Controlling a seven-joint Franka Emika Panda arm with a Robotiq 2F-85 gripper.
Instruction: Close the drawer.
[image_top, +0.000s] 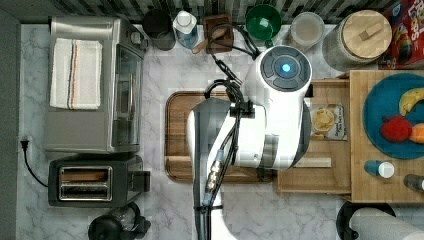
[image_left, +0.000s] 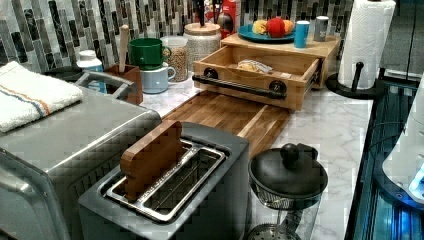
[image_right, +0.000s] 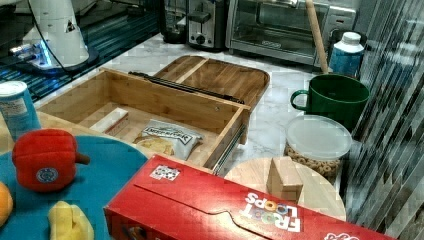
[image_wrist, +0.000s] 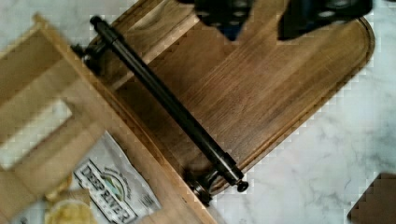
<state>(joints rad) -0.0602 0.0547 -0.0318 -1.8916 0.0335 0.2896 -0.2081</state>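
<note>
- Top view: The white robot arm (image_top: 272, 117) hangs over the middle of the worktop (image_top: 160, 200). It covers part of the brown cutting board (image_top: 175, 135). The drawer (image_top: 330, 175) is pulled out from under the wooden top, toward the top view's left. A chip bag (image_top: 327, 122) lies inside it.
- Left view: The drawer (image_left: 260, 67) sticks out a long way. Its black handle (image_left: 239, 86) runs along the front, just above the far end of the cutting board (image_left: 225, 112). A blue plate (image_left: 250, 34) with toy fruit sits on the wooden top behind it.
- Right view: The drawer (image_right: 150, 97) is wide open, and its metal slide rail (image_right: 231, 142) shows at the side. So it has far to go.
- Wrist view: The gripper (image_wrist: 261, 25) is above the cutting board (image_wrist: 261, 93), near the handle (image_wrist: 168, 105) but not touching it. Its two dark fingers (image_wrist: 224, 11) are apart with a gap between them, and they hold nothing. The chip bag (image_wrist: 116, 191) lies low in the drawer (image_wrist: 60, 121).
- To do this well, I think the gripper should go down in front of the handle, near its middle. Then it should push straight toward the wooden top. A push at one end could make the drawer twist and jam on its rails. Push slowly until the front sits flat.
</note>
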